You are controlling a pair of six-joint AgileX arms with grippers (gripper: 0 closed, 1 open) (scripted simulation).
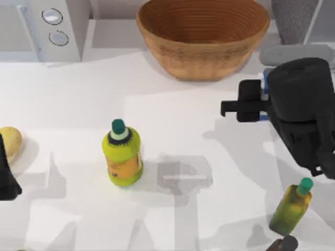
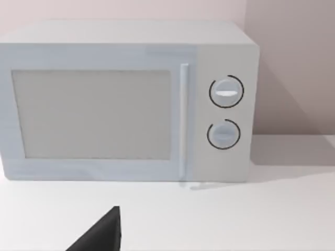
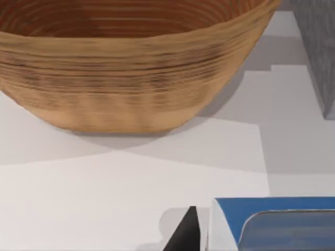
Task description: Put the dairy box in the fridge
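- The right gripper [image 1: 250, 102] seems pressed onto the dairy box [image 3: 272, 222]. In the right wrist view one dark finger [image 3: 186, 234] lies against the white side of the carton, and the blue top sits just behind it.
- The carton is in the gripper just beside the wicker basket [image 1: 203, 36], at the basket's right and a little nearer to the front of the table.
- The fridge [image 1: 294, 18] stands just to the right of the basket, and the gripper is near it but apart.
- I judge the step in hand to be the carry: the box is grasped but not yet inside the fridge.
- The next move calls for bringing the box past the basket rim to the fridge opening. The door's state I cannot tell.
- The left gripper [image 1: 6, 180] is parked well to the left of the basket. I cannot tell whether it is open or closed.
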